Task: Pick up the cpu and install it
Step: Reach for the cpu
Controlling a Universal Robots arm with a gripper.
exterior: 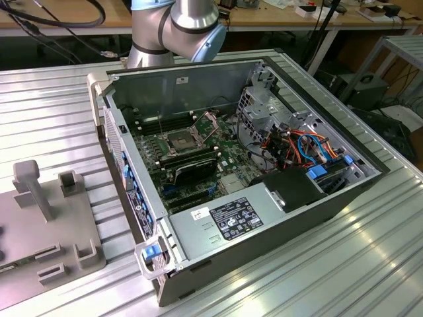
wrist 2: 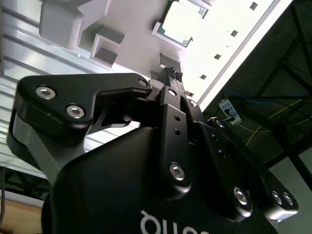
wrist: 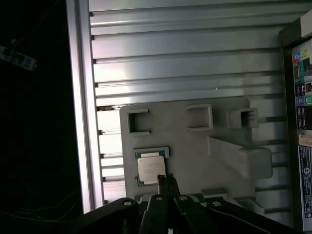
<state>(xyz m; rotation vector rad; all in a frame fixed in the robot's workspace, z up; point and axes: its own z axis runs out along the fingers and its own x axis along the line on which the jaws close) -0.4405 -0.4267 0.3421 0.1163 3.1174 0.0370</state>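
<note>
Hanging over a grey fixture plate [wrist: 204, 141], the pincer [wrist: 165, 179] has its black fingertips clenched together with nothing between them, as both wrist views show. The cpu [wrist: 150, 168], a small square chip with a pale metal top, lies flat in a shallow recess of that plate, just beside the pincer's tip; whether the two touch cannot be told. The plate rests on a ribbed aluminium worktop [wrist: 185, 48]. In the exterior view, an open computer case [exterior: 277, 218] lies on the worktop at the plate's right, its motherboard socket [exterior: 180, 140] uncovered with the metal frame [exterior: 209, 123] tilted up.
</note>
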